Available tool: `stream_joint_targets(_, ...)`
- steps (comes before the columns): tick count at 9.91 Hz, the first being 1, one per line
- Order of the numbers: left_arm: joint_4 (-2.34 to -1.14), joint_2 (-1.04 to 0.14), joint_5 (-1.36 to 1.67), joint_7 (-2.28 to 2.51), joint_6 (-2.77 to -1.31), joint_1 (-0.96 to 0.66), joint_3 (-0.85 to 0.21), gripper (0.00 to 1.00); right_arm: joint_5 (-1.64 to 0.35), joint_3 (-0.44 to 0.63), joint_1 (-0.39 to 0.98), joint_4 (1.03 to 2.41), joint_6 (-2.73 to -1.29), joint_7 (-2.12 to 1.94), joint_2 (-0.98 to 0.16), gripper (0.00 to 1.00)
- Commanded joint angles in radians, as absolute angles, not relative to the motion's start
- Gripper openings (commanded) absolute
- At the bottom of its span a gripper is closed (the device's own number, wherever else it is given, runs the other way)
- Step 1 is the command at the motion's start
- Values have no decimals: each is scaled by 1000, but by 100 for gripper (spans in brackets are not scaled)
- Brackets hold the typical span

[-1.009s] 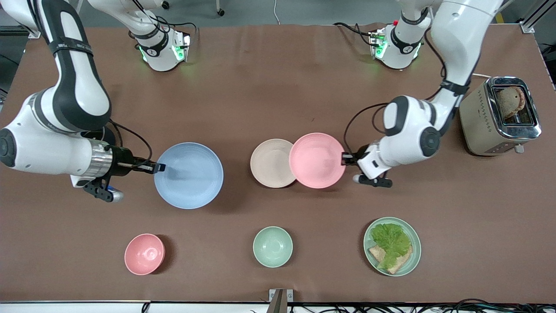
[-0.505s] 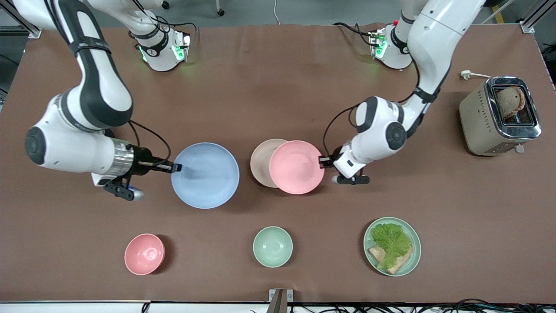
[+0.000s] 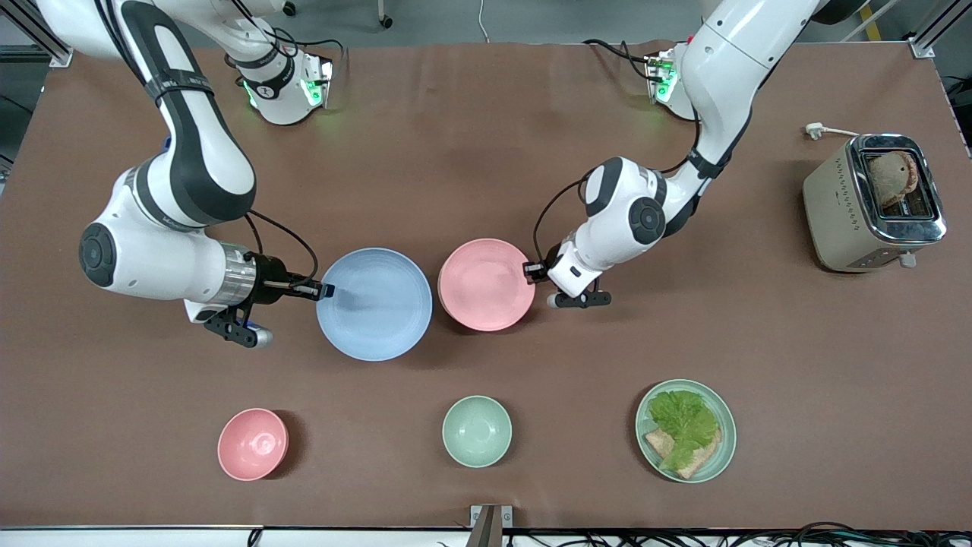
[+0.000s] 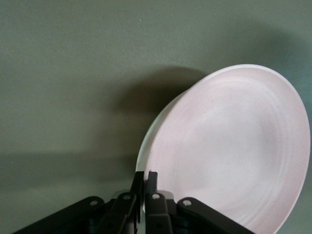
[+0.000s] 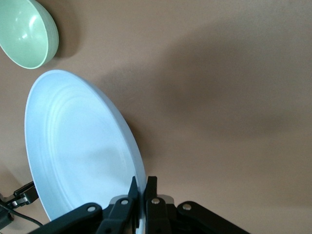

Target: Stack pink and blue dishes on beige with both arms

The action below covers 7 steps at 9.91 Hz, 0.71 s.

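The pale pink plate hangs level over the beige plate, covering all but a thin sliver. My left gripper is shut on the pink plate's rim at the side toward the left arm's end. In the left wrist view the pink plate takes up the right part of the frame past my left gripper. The pale blue plate is held beside the pink one, toward the right arm's end, casting a shadow on the table. My right gripper is shut on its rim, as the right wrist view shows with the blue plate and my right gripper.
A small pink bowl, a mint-green bowl and a mint-green plate with lettuce and bread stand nearer the front camera. A toaster holding a bread slice sits at the left arm's end.
Both arms have swung toward the table's middle. The pink plate has slid from partly overlapping the beige plate to covering it. The blue plate has closed in beside the pink one.
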<state>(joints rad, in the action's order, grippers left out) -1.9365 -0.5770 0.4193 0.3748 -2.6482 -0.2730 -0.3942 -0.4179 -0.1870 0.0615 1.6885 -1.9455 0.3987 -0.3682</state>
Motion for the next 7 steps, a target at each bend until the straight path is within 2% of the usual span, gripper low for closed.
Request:
stream_joint_targets(1, -1956, -604, 419, 388, -2668, -287, -394, 4, -402, -195, 72, 1721, -1963, 420, -353, 1)
stream_joint_targets(3, -1956, -618, 417, 390, -2672, -299, -394, 5, -402, -198, 78, 1723, -1963, 420, -353, 1)
stream_joint_targets(4, -1954, -626, 413, 390, -2672, -299, -393, 9, -402, -198, 80, 1723, -1963, 420, -353, 1)
stream_joint_targets(6, -1950, -627, 393, 390, -2700, -290, -393, 28, -402, -198, 84, 1749, -1995, 420, -353, 1)
stream_joint_targets(7, -1947, -627, 393, 390, -2700, -285, -393, 50, -402, -212, 89, 1764, -2014, 420, -353, 1)
